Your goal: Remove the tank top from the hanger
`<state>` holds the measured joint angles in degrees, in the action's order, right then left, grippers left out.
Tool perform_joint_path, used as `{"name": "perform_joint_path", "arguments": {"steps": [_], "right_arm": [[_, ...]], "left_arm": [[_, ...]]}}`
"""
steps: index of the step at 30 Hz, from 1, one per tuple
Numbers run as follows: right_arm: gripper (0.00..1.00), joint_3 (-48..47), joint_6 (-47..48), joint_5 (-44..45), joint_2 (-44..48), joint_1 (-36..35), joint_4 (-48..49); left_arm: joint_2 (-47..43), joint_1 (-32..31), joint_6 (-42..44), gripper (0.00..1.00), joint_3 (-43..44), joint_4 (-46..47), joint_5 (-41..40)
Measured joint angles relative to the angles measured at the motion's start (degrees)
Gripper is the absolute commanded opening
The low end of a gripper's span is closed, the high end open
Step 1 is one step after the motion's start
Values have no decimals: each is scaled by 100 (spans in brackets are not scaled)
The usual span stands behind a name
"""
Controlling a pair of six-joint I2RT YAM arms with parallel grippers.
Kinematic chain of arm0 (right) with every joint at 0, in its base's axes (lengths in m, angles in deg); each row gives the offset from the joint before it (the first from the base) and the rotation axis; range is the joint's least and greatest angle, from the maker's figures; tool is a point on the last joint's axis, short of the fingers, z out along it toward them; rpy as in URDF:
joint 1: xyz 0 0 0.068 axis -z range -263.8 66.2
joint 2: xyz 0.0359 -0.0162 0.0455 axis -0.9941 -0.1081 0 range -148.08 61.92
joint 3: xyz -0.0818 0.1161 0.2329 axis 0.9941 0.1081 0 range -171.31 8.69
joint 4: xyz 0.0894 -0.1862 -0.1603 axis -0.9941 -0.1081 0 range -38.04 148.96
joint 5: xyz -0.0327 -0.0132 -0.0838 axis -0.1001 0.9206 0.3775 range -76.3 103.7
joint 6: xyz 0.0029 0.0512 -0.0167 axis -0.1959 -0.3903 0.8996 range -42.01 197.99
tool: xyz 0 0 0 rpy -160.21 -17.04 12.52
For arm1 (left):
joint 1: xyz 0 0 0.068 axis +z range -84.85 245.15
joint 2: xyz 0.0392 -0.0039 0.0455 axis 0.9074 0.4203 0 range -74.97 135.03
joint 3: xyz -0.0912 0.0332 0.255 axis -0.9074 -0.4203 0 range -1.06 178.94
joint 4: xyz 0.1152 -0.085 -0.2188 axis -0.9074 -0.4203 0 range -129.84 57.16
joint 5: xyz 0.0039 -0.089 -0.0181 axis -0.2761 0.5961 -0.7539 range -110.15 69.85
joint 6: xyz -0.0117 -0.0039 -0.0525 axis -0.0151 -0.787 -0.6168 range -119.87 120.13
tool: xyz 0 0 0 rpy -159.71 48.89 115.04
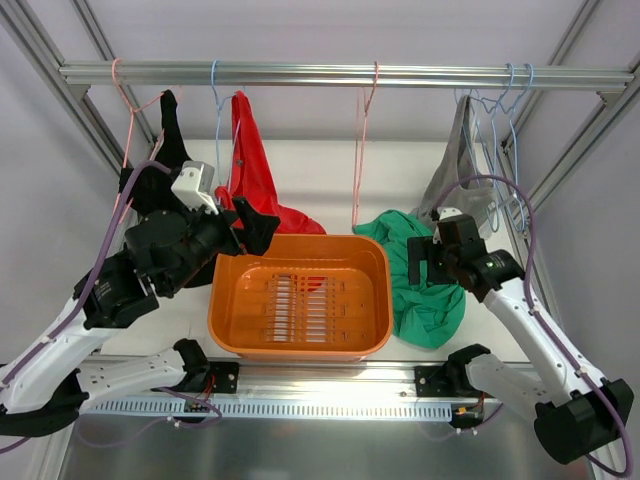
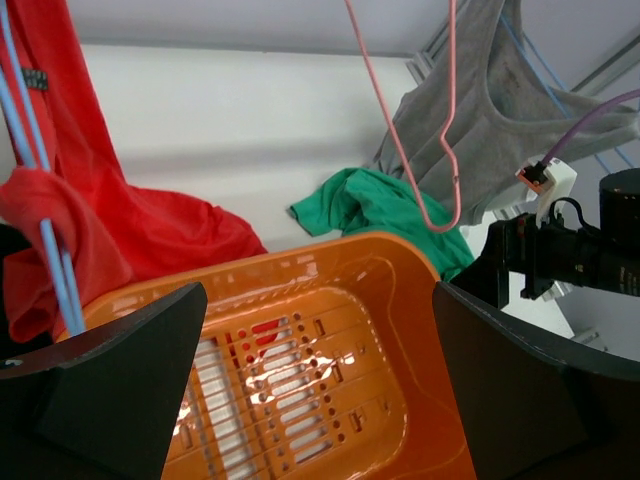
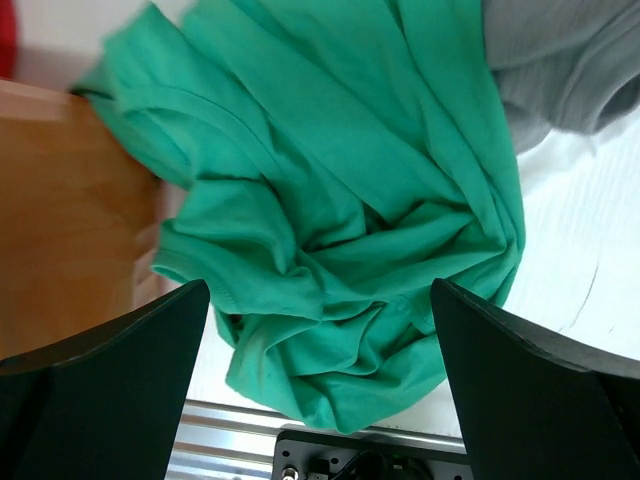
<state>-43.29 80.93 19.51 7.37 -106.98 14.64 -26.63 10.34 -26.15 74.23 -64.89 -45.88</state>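
Tank top [image 1: 428, 295]: lay crumpled on the table, just right of the orange basket [image 1: 290, 243] and touching its right wall; none of it hung on the wire.
Hanger [image 1: 362, 150]: hung bare from the rail [image 1: 300, 73], its lower loop above the far end of the green heap.
Right gripper [image 3: 320, 300]: jaws spread wide with nothing between them, pointing down at the heap.
Left gripper [image 2: 320, 300]: also spread wide and empty, held over the basket's far left side.
Direction from pincer: the cloth lay straight below the right fingers, from the basket wall out toward the grey top [image 1: 460, 150].
Long axis: the heap ran roughly near-to-far along the basket's right wall.
Nearer arm: the right one was directly above, while the left was well apart with the basket between.
Right wrist view only: showed folds and hems bunched between the fingers, and the heap's near edge reaching the table's metal rail.
Left wrist view only: showed the hanger's hooked lower end clear of cloth, with the green heap behind the basket rim.
Top view only: showed both arms together.
Judgement: the removal looked complete.
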Motion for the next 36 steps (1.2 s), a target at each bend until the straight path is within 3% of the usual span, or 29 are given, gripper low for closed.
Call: {"name": "perform_joint_path", "arguments": {"steps": [9, 20, 22, 23, 25, 26, 29, 33, 34, 35, 36], "right_arm": [[99, 968, -372, 35, -625, -223, 870], [100, 1012, -494, 125, -2074, -396, 1665], [95, 1012, -542, 240, -2277, -448, 1735], [85, 1019, -573, 286, -2332, -476, 1777], [74, 1067, -625, 323, -2352, -516, 1893], [60, 1099, -660, 323, -2350, -522, 1945], [41, 1270, -695, 271, -2319, -533, 2131], [27, 1381, -693, 170, -2186, -538, 2243], [20, 1421, -671, 164, -2105, -538, 2295], [0, 1449, -651, 164, -2020, -538, 2312], [0, 1471, -605, 175, -1930, -538, 2323]], "left_arm": [[-358, 0, 4, 99, -332, -782, 7], [-616, 0, 271, 99, -597, -1843, -251], [-636, 0, 269, 99, -741, -1908, -540], [-647, 0, 262, 99, -837, -1932, -688], [-684, 0, 190, 99, -1034, -1993, -988], [-717, 0, 153, 99, -1115, -2002, -1117], [-883, 0, 17, 99, -1357, -2061, -1526], [-1233, 0, -55, 99, -1519, -2087, -1860], [-1333, 0, -83, 99, -1558, -2090, -1939], [-1436, 0, -125, 99, -1613, -2085, -2004], [-1506, 0, -151, 99, -1663, -2094, -2046]]}}
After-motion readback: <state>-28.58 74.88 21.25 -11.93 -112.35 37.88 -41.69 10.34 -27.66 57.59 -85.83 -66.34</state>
